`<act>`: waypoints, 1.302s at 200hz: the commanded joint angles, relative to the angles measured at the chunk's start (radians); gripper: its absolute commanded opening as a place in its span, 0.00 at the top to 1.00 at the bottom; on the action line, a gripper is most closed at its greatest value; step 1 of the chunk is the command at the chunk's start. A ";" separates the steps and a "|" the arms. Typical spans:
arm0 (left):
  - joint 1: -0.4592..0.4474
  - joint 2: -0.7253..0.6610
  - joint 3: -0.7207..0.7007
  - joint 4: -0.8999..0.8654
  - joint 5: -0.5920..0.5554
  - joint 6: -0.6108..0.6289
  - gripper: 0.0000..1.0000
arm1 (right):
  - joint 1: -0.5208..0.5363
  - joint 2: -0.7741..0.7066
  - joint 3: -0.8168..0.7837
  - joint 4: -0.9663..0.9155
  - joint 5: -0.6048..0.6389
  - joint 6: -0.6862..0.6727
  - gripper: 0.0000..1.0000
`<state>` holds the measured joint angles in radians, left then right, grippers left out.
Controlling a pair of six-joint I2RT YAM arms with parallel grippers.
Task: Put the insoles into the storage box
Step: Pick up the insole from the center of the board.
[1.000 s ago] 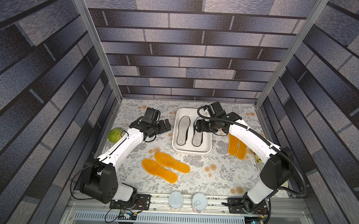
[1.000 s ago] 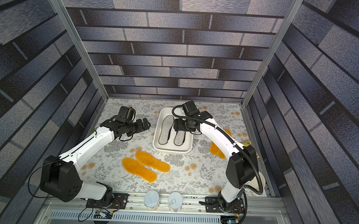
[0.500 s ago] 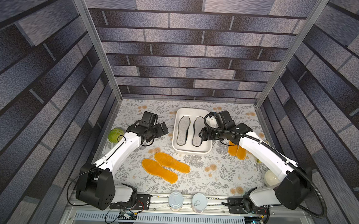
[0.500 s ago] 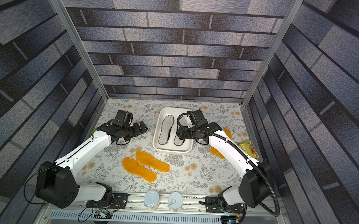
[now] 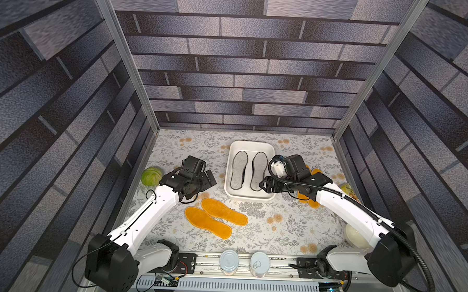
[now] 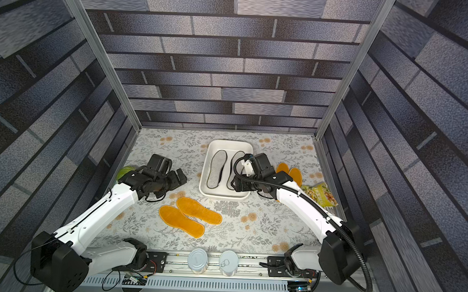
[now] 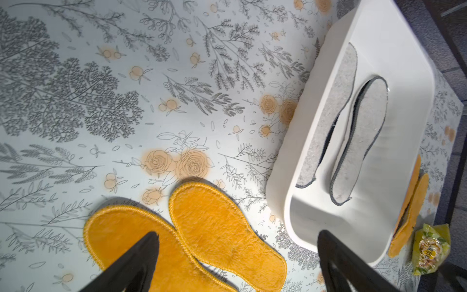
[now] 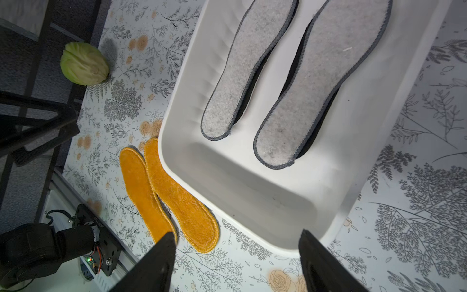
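**Both tools empty; four orange insoles not yet boxed**

My left tool (image 7: 236, 233) stands wide with nothing between its jaws. It hangs near the two orange insoles (image 5: 208, 221), which lie flat on the counter (image 5: 278, 230), overlapping along one long edge.

My right tool (image 8: 236, 233) is also open and empty, poised over the near end of the storage box (image 5: 248, 198).

In the box, two grey insoles (image 5: 239, 170) lie side by side. A dark layer shows under each; I judge that to be the black pair. On that reading four are in and four remain.

The second orange pair (image 5: 314, 172) lies on the counter beside the box, partly hidden by my right arm. A snack packet (image 6: 319, 193) sits close to it.

Risks from here:
- The insoles are thin and lie flat. Fingertips may skate over the fuzz without catching an edge.
- The overlap could make one pick drag or lift both insoles, and the loose one could then drop short of the box.
- The box looks light. A low approach by either tool could shove it and shift the stacks.
- When reaching for the hidden pair, I could snag the packet.
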<state>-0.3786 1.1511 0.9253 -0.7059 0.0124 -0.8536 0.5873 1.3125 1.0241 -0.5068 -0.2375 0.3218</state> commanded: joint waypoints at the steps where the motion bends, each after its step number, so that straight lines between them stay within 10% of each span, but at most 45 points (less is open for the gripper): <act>1: -0.017 -0.042 -0.041 -0.074 -0.061 -0.082 0.00 | 0.008 -0.049 -0.022 0.044 -0.029 -0.027 0.22; 260: 0.031 -0.001 -0.170 0.155 0.095 -0.066 0.00 | 0.097 -0.104 -0.170 0.125 -0.047 0.006 0.22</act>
<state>-0.3672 1.1858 0.7818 -0.5648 0.0822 -0.9428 0.6678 1.2011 0.8604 -0.4129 -0.2935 0.3111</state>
